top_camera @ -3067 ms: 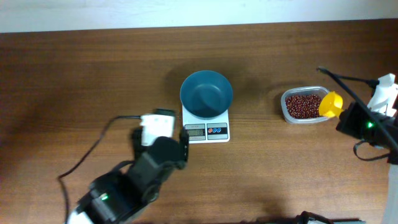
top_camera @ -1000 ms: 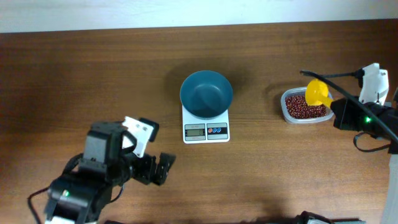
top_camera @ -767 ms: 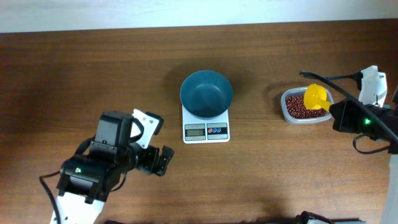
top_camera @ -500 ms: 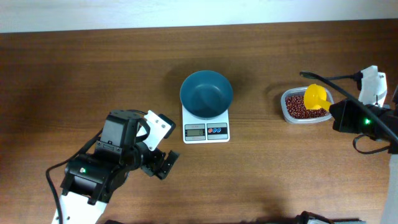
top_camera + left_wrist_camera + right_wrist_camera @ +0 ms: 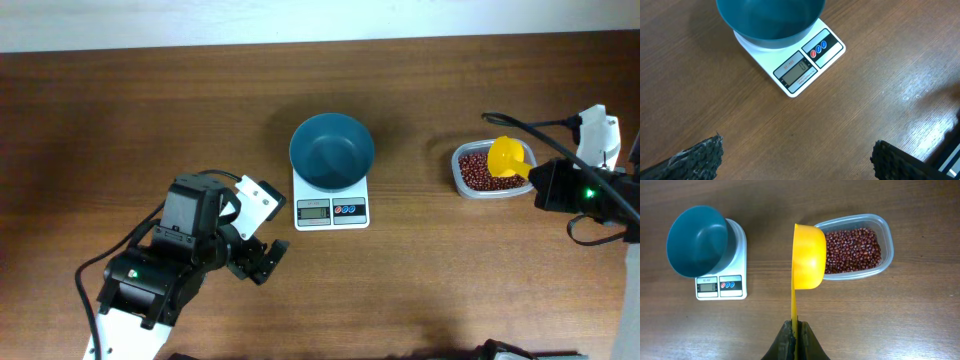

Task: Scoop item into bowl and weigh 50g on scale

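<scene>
The teal-blue bowl (image 5: 332, 150) stands empty on the white scale (image 5: 331, 209) at the table's middle; both also show in the left wrist view, bowl (image 5: 769, 20) and scale (image 5: 805, 62), and in the right wrist view, bowl (image 5: 696, 241) and scale (image 5: 721, 286). The red-brown beans (image 5: 484, 170) lie in a clear tub (image 5: 886, 242) at the right. My right gripper (image 5: 795, 332) is shut on the handle of a yellow scoop (image 5: 807, 256), whose cup hangs over the tub. My left gripper (image 5: 258, 260) is open and empty, left of and in front of the scale.
The bare wooden table (image 5: 150, 120) stretches left and behind the scale. The right arm's cables (image 5: 545, 125) run above the tub's far side. The table's back edge meets a white wall (image 5: 300, 20).
My left arm has drawn back from the scale to the front left, then shifted slightly right. My right gripper has moved the yellow scoop slightly left.
</scene>
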`<state>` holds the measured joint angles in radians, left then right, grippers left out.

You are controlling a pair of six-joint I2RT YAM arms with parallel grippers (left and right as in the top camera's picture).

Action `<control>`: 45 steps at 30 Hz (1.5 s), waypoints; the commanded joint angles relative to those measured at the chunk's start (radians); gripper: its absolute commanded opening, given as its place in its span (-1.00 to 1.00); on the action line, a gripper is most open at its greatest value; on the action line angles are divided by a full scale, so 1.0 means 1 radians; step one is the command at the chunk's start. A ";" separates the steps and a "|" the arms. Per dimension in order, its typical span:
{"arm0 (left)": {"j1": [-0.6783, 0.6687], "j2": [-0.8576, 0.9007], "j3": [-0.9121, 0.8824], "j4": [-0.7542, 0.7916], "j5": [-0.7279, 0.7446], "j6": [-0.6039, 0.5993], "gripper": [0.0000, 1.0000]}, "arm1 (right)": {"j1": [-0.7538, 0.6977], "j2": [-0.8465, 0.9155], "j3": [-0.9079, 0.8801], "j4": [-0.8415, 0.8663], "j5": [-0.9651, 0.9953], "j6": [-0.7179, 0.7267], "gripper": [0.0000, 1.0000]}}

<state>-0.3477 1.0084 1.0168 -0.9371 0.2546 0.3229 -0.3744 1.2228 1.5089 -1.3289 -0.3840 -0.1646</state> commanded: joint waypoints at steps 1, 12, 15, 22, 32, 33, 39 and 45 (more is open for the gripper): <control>-0.003 0.000 0.002 0.004 0.014 0.019 0.98 | -0.006 0.003 0.010 -0.001 -0.005 -0.011 -0.92; -0.003 0.000 0.002 0.003 0.014 0.019 0.98 | -0.006 0.003 0.010 -0.003 -0.005 -0.011 -0.92; -0.003 0.000 0.002 0.003 0.014 0.019 0.98 | -0.006 0.003 0.010 -0.003 -0.006 -0.011 -0.92; -0.003 0.000 0.002 0.003 0.014 0.019 0.98 | -0.006 0.003 0.010 -0.030 -0.038 -0.015 -0.92; -0.003 0.000 0.002 0.003 0.014 0.019 0.98 | 0.003 0.004 0.010 -0.001 0.213 -0.100 -0.92; -0.003 0.000 0.002 0.003 0.014 0.019 0.98 | 0.009 0.005 0.010 0.016 0.214 -0.127 -0.92; -0.003 0.000 0.002 0.003 0.014 0.019 0.98 | 0.096 0.117 0.010 0.014 0.367 -0.168 -0.92; -0.003 0.000 0.002 0.003 0.014 0.019 0.98 | 0.180 0.254 0.010 0.058 0.464 -0.131 -0.92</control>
<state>-0.3477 1.0084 1.0168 -0.9371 0.2546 0.3229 -0.2211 1.4338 1.5108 -1.2945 -0.0162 -0.3134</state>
